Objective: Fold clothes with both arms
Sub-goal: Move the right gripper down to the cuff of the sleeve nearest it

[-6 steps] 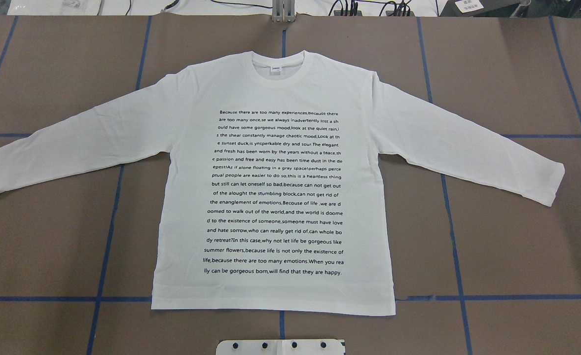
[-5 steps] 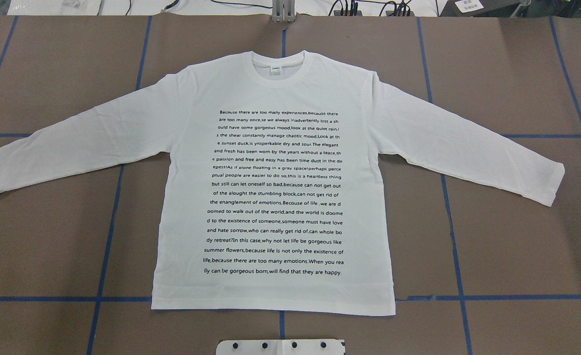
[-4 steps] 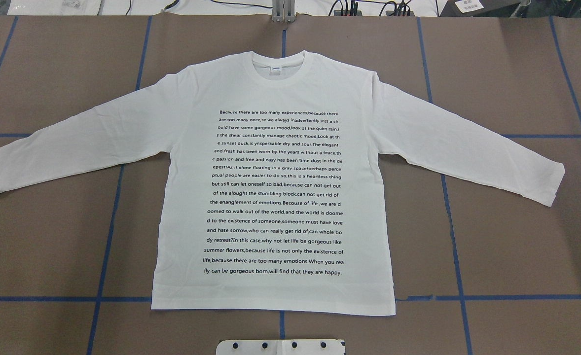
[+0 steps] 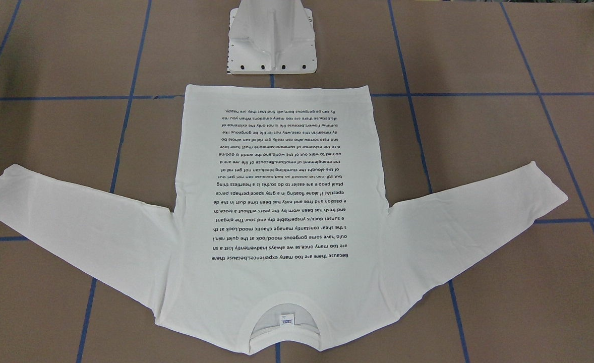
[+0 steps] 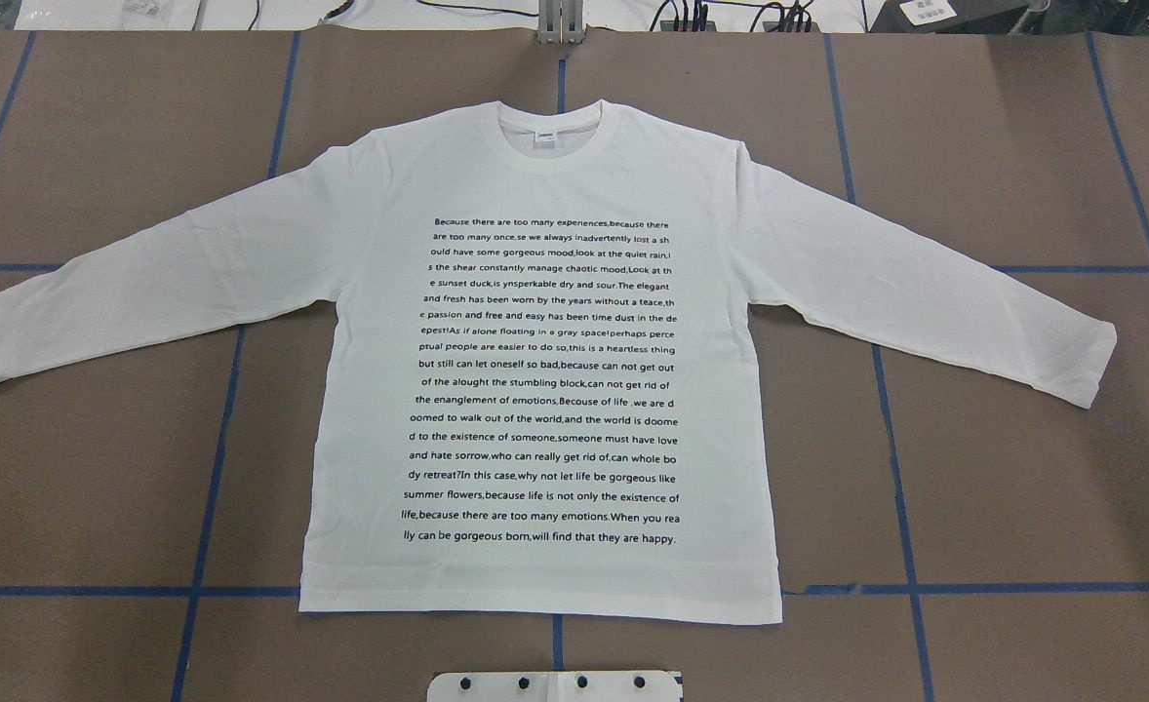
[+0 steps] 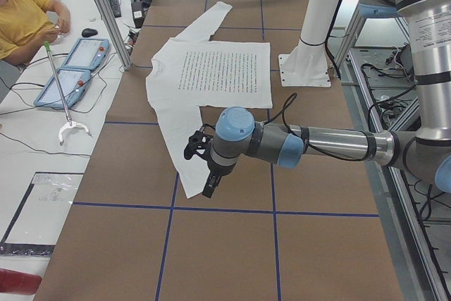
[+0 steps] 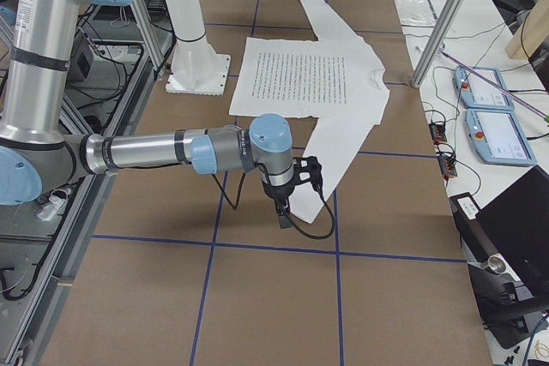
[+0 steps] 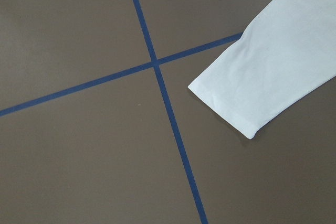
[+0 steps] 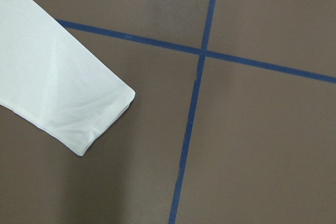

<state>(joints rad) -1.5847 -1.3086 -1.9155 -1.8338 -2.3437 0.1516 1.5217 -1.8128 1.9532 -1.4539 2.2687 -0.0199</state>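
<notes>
Shirt point(image 5: 545, 370) flat on tabletop point(image 5: 1023, 487), print up, unfolded.
Left gripper point(image 6: 201, 151) and right gripper point(image 7: 302, 176) hover by the cuffs point(image 8: 228, 103), likely for sleeve folds; apart or together, cannot tell.

We see a brown table point(image 5: 1023, 146) gridded with blue tape point(image 5: 1023, 588), a white bench point(image 6: 28, 147) with two pendants point(image 6: 86, 52) alongside.

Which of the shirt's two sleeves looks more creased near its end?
The sleeve on the robot's right of the white long-sleeved cotton T-shirt: faint creases cross it near the cuff; the left sleeve lies smooth.
</notes>
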